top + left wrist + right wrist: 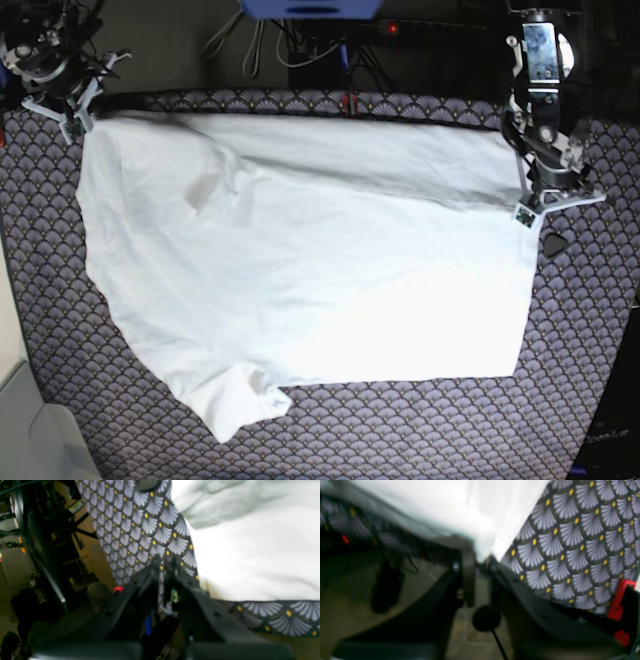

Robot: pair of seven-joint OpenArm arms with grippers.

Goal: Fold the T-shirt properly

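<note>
Right gripper (480, 562): in the right wrist view the jaws stand a little apart, with a white corner of the T-shirt (300, 270) lying in the gap. Picture too blurred to say whether the corner is pinched or loose; cannot tell.

Left gripper (166, 566): jaws together, nothing white between them. It sits over the scallop-patterned cloth (400, 440), just beside the shirt's edge.

In the base view the shirt lies spread across the patterned cloth, a long fold band along its far edge, one sleeve poking out at the near edge. The right gripper is at the far corner on that view's left; the left gripper is at the edge on its right.

Handling, as judgement: thin, soft, light fabric. Will drape and wrinkle, and may drag on the cloth beneath. Best grips: corners and hem, pinching all layers at once. A one-layer pinch would likely peel the fold open.

Writing: none readable on shirt. Small square tags near both grippers, illegible.
</note>
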